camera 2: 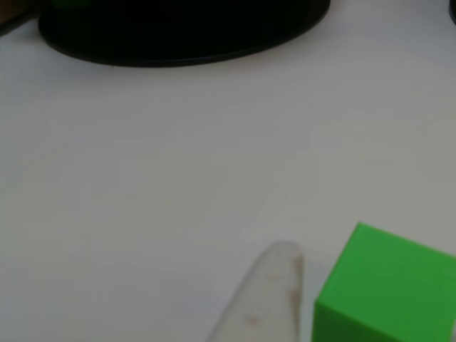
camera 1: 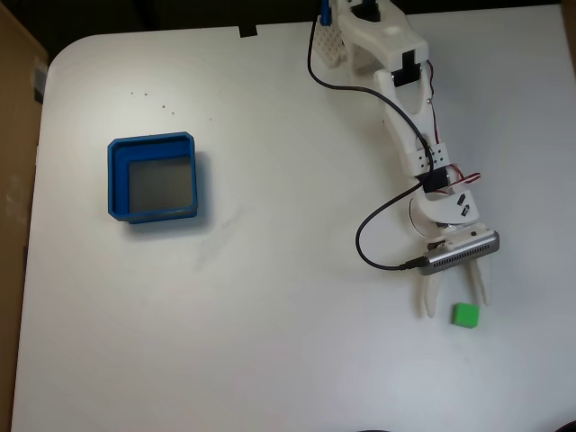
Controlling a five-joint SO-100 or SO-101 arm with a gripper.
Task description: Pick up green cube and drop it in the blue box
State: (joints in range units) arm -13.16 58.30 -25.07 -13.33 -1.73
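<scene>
**Grasp assessment: green cube**

The small bright green plain-faced plastic cube (camera 1: 465, 314) rests flat on the white desk (camera 1: 270, 297), well apart from the square shallow blue plastic box (camera 1: 155, 178), toward the right of the fixed view. In the other view the green cube (camera 2: 388, 288) shows sharp edges and smooth, matt, unmarked faces, with one white finger (camera 2: 267, 303) just beside it, not touching.

Handling, as judged: the cube is likely light and rigid, probably solid or printed plastic. It should not deform under grip pressure and is not fragile. The smooth faces may slip if the grip is off-centre or on an edge.

Recommended hold: two opposite flat side faces, fingers square to them, contact at mid-height.

State of the white two-finger gripper (camera 1: 454, 306): the fingers are spread apart, wider than the cube, and hold nothing. In the fixed view the cube lies at the fingertips, partly between them and nearer the right-hand finger.

The box has thick walls and a grey bottom.
</scene>
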